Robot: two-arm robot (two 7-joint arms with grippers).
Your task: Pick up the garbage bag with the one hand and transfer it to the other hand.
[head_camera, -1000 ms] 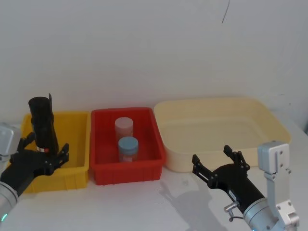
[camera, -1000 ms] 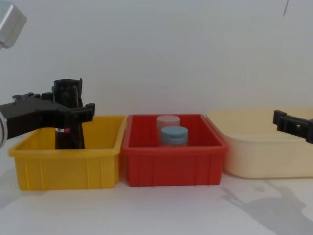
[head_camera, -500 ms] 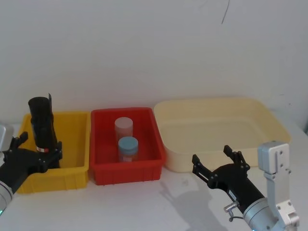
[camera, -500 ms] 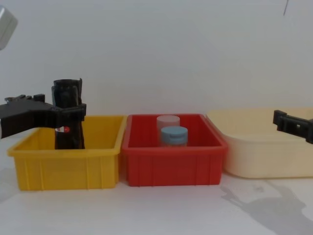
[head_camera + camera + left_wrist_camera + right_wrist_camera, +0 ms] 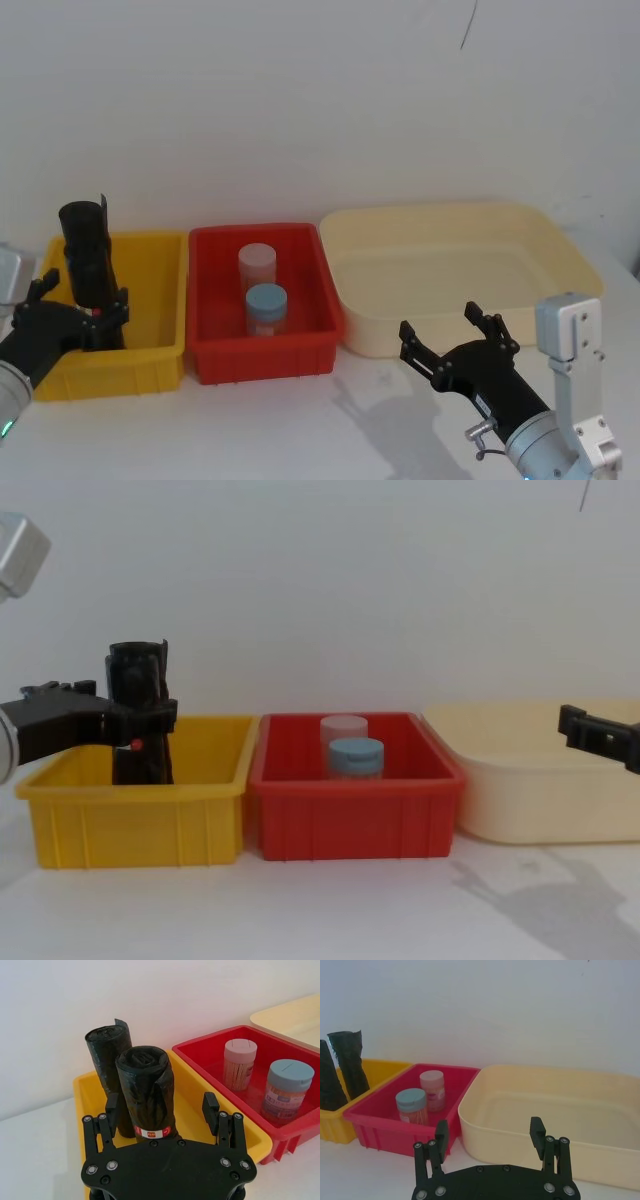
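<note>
Sliding left over the past second, the black long-fingered left gripper (image 5: 85,305) sits at the tall black crinkly-film garbage bag (image 5: 93,285), upright in the yellow plastic bin (image 5: 160,300), head view; the right gripper (image 5: 438,322) waits before the shallow cream plastic tub (image 5: 560,250). Left wrist view: fingers splayed either side of the banded roll, nothing clamped; a plain black roll (image 5: 105,1060) stands just behind. Print on the red-and-white label band (image 5: 152,1132) is too small to read. Right wrist view: jaws wide, empty. Chest view: grasping appears in hand; next, probably, closing squarely on the labelled roll, not its twin, then lifting
</note>
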